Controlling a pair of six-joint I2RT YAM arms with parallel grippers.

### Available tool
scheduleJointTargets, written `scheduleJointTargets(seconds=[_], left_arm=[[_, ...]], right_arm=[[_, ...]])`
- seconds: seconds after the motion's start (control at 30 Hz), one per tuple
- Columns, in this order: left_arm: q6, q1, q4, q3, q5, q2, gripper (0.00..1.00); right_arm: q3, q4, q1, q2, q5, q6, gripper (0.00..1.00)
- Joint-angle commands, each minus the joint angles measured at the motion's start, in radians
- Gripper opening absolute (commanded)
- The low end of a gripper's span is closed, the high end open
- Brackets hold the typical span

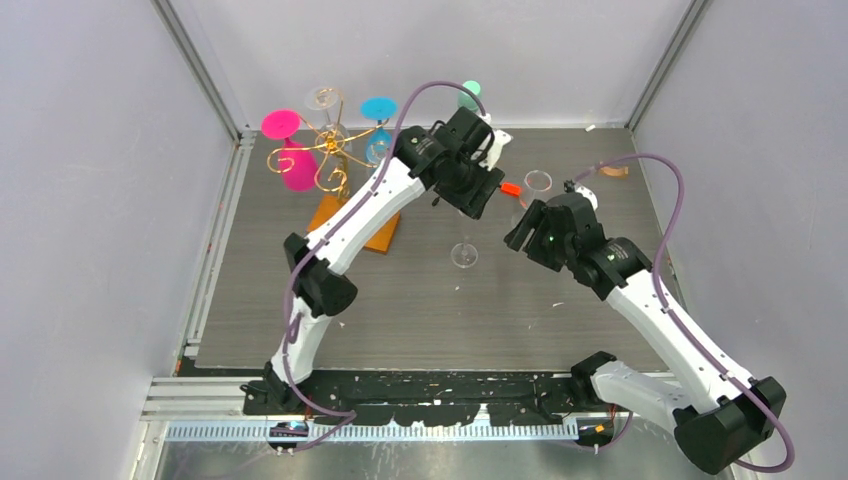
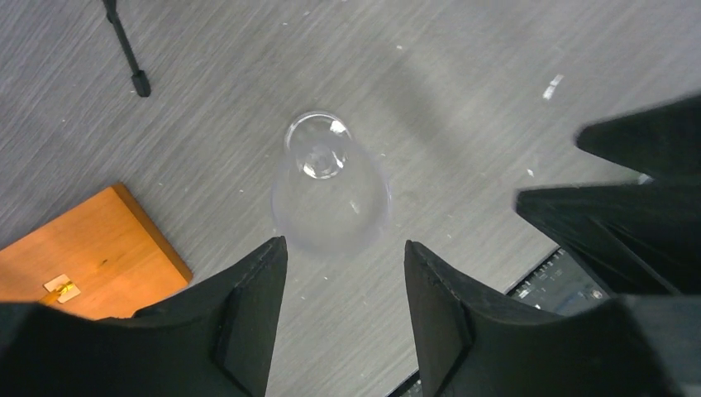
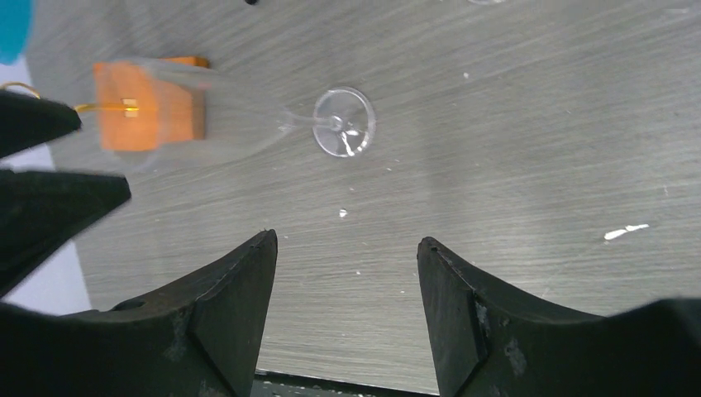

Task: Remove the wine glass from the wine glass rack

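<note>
The gold wire wine glass rack (image 1: 330, 150) stands at the back left on its orange wooden base (image 1: 326, 212). A pink glass (image 1: 290, 150), a blue glass (image 1: 378, 125) and a clear glass (image 1: 323, 98) hang on it. Another clear wine glass (image 1: 463, 253) stands upright on the table, right of the base. My left gripper (image 1: 470, 205) is just above its bowl (image 2: 331, 194), open (image 2: 343, 248) and not touching it. My right gripper (image 1: 517, 237) is open (image 3: 347, 248) and empty, close to the right of this glass, whose foot (image 3: 343, 122) shows in the right wrist view.
A mint-green cylinder (image 1: 469, 95) on a black tripod stands at the back behind the left gripper; one tripod leg (image 2: 124, 45) shows. A second loose clear glass (image 1: 538, 181) and a small orange-red object (image 1: 511, 188) lie behind the right gripper. Grey walls enclose the table.
</note>
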Motion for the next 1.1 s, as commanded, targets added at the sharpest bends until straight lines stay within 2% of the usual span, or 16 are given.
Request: scheduleJointTargets(seconds=[0.0, 0.2, 0.33, 0.43, 0.57, 0.67, 0.83, 1.07], left_arm=[[-0.002, -0.003, 0.135, -0.076, 0.101, -0.185, 0.57], [0.003, 0.004, 0.133, -0.107, 0.051, -0.254, 0.55], [-0.001, 0.007, 0.133, -0.150, -0.088, -0.319, 0.54], [-0.003, 0.007, 0.162, -0.234, -0.161, -0.403, 0.55], [-0.005, 0.009, 0.263, -0.400, -0.224, -0.565, 0.62], [-0.005, 0.009, 0.360, -0.545, -0.261, -0.711, 0.74], [0.005, 0.010, 0.506, -0.774, -0.298, -0.946, 0.93], [0.008, 0.010, 0.612, -0.949, -0.389, -1.116, 0.97]], right_arm=[[0.123, 0.061, -0.004, 0.035, -0.047, -0.033, 0.68], [0.234, 0.075, 0.001, 0.140, -0.048, -0.072, 0.67], [0.340, 0.070, 0.031, 0.237, -0.003, -0.111, 0.66], [0.424, 0.031, 0.088, 0.311, 0.089, -0.151, 0.66], [0.543, -0.041, 0.140, 0.424, 0.211, -0.210, 0.65], [0.589, -0.087, 0.161, 0.495, 0.267, -0.234, 0.65], [0.633, -0.126, 0.173, 0.547, 0.273, -0.270, 0.54], [0.649, -0.160, 0.173, 0.605, 0.239, -0.286, 0.39]])
